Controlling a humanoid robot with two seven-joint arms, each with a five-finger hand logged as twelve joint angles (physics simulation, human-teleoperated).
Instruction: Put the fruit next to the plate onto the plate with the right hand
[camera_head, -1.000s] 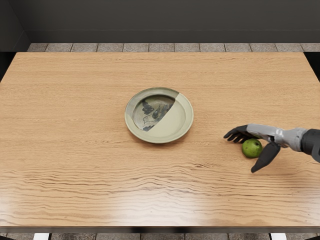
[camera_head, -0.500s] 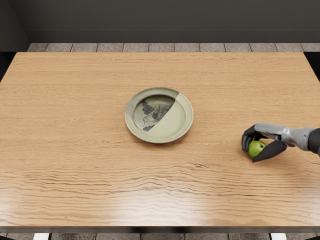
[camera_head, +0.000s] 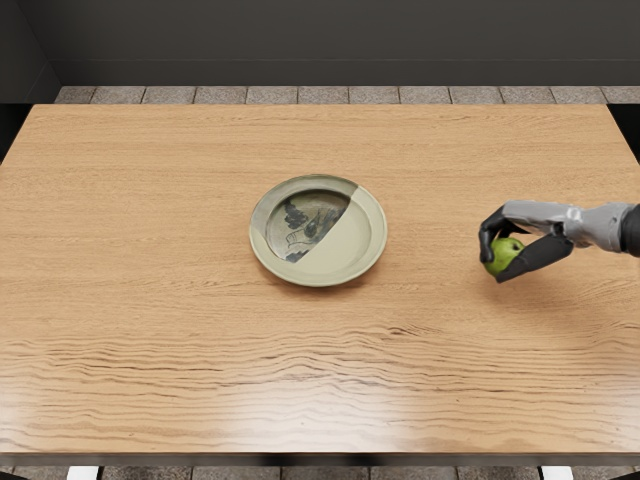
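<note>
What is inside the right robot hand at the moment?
A green fruit sits inside the right robot hand, to the right of the plate. Its front face shows. The dark fingers cover its top and left side, and its underside is hidden.
</note>
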